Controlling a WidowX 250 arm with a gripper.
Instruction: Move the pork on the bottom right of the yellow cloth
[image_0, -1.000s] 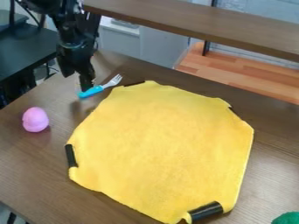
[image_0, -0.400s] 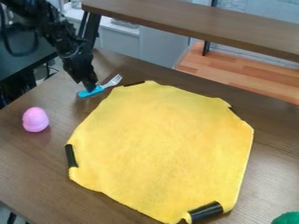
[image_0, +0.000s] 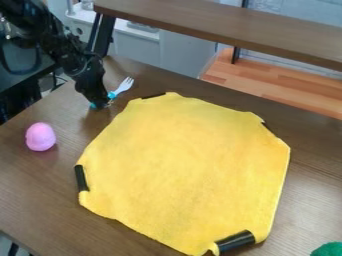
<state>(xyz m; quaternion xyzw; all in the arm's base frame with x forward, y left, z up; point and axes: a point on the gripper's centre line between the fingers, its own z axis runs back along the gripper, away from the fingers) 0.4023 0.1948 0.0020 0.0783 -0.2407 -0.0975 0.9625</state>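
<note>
One black robotic tool (image_0: 102, 104) is right at the pale-tined fork with the turquoise handle (image_0: 124, 86), far left on the brown wooden desk (image_0: 33, 200), just beside the yellow fabric cloth (image_0: 187, 165)! Spread or pinching? I can't tell.

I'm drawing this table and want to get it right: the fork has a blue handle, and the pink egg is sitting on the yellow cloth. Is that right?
Not quite: the camera view shows the pink egg on the brown table, off to the side of the yellow cloth, not on it. The fork does have a blue handle.
</note>
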